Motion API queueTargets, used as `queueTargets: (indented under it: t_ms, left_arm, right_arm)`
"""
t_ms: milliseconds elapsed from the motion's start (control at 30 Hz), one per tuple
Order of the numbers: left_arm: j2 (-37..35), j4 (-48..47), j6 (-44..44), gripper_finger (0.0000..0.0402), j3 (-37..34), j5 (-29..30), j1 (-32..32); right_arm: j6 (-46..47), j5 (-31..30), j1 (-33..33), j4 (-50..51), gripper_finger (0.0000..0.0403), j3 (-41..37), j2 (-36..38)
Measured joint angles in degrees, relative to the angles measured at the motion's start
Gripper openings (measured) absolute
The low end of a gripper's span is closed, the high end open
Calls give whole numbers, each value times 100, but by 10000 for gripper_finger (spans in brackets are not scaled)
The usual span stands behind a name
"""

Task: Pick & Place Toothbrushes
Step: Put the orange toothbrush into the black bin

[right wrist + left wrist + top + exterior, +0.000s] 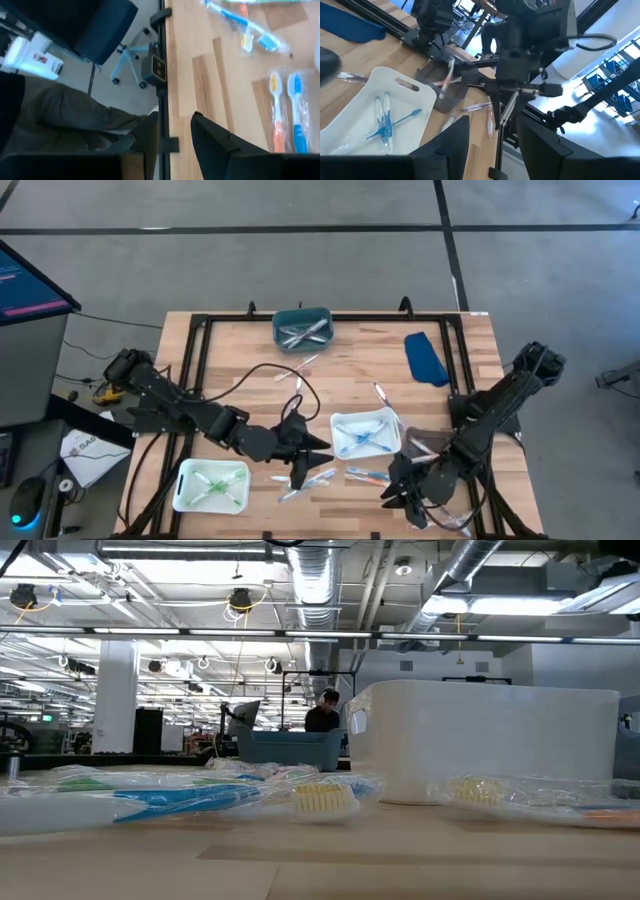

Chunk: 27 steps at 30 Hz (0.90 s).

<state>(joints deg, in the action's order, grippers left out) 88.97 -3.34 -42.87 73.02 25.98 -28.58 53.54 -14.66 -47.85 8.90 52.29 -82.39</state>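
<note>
Left pincer [312,452] over wooden table [360,370], hall behind

Wrapped toothbrushes [368,474] lie flat, loose on my table; blue ones [362,435] crossed in one white tray, green [213,482] in another.

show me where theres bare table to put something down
Bare wood lies between the teal tray and the blue cloth, and along the left edge above the green-brush tray. It is crowded near the front: loose toothbrushes lie between both tools beside the white tray.
</note>
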Motion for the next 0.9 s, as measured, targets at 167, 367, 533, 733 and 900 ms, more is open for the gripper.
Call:
queueTargets:
  t_ms: [167,367,533,733,900]
  left_arm:
    - [0,148,-145,158,-262,2,0]
    - [2,487,-976,158,-832,-32,-39]
    - [2,1161,-1309,158,-1273,-40,-155]
    - [4,1513,-1314,158,-1421,-37,-175]
    - [4,1592,-1313,158,-1420,-35,-149]
  right_arm:
    - [-444,16,-140,51,83,211,-694]
    - [-495,-18,-248,1514,44,1471,-1932]
    - [-463,-264,-190,3850,16,2875,-2776]
    - [-150,-341,-8,4422,21,3397,-3333]
    - [281,-605,59,4387,68,3381,-3381]
